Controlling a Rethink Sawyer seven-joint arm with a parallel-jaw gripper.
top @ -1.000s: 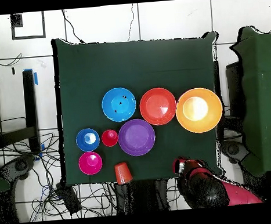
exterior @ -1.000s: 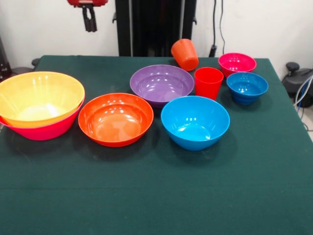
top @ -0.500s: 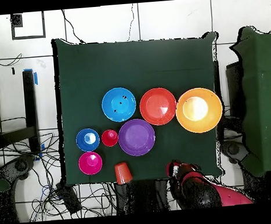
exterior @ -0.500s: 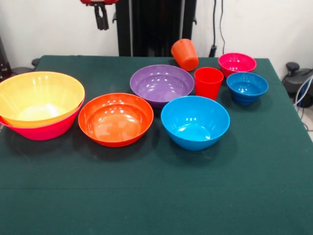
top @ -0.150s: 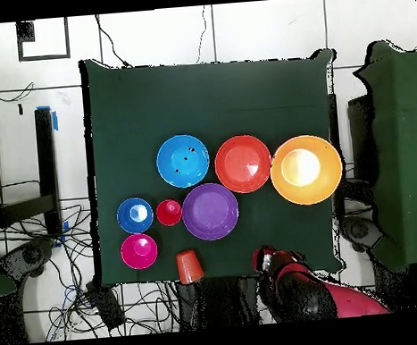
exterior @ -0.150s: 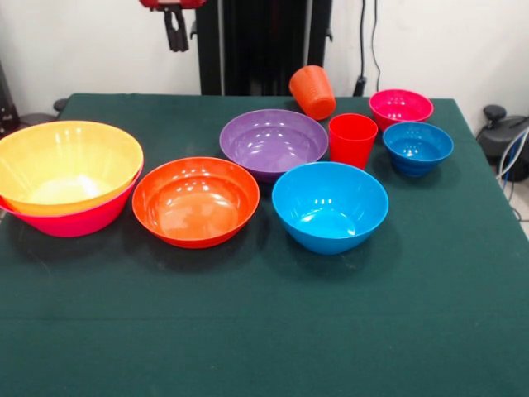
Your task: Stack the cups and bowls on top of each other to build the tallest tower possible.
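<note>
Green desk (exterior @ -0.150s: 248,331) held the bowls around the purple bowl (exterior @ -0.150s: 273,141), the yellow bowl (exterior @ -0.150s: 66,165) nested in pink far left; the gripper (exterior @ -0.150s: 175,33) hung behind, jaws unreadable, and the tipped orange cup (exterior @ -0.150s: 312,91) could roll off.

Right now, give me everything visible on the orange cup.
The orange cup is a small tapered tumbler of matte plastic. It does not stand upright: it is tipped over at the table's edge on the robot's side, its mouth up and away from the front camera, its closed base toward the purple bowl. The red cup stands upright close by. Nothing grips it; I cannot tell whether it touches the purple bowl.
</note>
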